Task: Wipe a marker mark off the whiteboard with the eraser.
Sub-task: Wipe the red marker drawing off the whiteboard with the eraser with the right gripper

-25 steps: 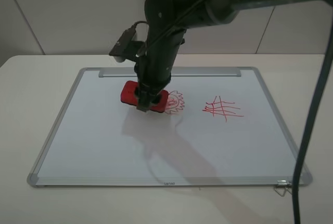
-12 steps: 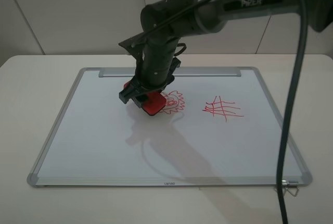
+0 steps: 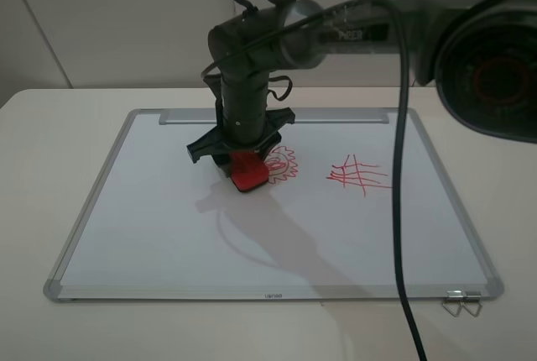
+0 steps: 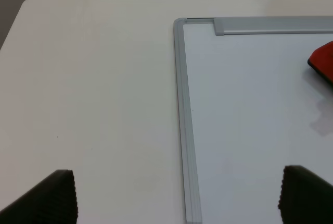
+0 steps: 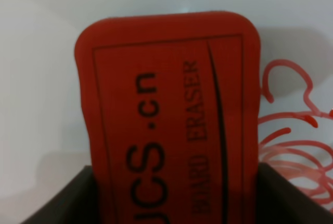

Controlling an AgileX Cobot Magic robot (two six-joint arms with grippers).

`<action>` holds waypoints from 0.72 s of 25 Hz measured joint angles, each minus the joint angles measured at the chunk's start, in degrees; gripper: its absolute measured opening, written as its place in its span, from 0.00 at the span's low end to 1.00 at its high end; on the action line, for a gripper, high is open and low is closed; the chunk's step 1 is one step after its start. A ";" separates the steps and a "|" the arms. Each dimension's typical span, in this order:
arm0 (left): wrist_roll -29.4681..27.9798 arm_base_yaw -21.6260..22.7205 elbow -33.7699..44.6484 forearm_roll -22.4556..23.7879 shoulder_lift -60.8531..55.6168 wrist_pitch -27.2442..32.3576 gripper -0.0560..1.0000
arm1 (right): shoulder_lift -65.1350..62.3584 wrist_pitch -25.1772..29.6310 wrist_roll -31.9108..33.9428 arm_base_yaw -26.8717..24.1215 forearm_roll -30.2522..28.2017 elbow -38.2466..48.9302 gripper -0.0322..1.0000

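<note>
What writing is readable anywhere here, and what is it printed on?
"BOARD ERASER": on the eraser.
"JCS.cn": larger print on the eraser, with its start out of view.
Lettering on the arm: "PIPER".
Small logo on the whiteboard frame: too small to read.

A robotics lab or test bench is indicated, rather than a home or a shop. A plain white counter (image 3: 50,126) is set against bare, pale wall panels (image 3: 126,17) that are divided only by thin seams. A black robot arm (image 3: 252,42) with lettering printed on its link is reached out over the counter, and a dark cable (image 3: 399,210) is hung loosely across the view. A whiteboard (image 3: 151,235) is laid flat on the counter as a work surface, and a small metal clip (image 3: 460,304) is seen at its near corner.
</note>
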 joint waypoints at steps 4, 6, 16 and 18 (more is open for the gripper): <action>0.00 0.00 0.00 0.00 0.00 0.00 0.79 | 0.90 0.06 0.41 0.00 -0.22 -0.23 0.51; 0.00 0.00 0.00 0.00 0.00 0.00 0.79 | 0.90 0.02 0.48 0.00 -0.43 -0.29 0.51; 0.00 0.00 0.00 0.00 0.00 0.00 0.79 | 1.28 0.02 0.48 -1.21 -1.48 -0.29 0.51; 0.00 0.00 0.00 0.00 0.00 0.00 0.79 | 2.06 -0.06 0.48 -1.26 -1.60 -0.41 0.51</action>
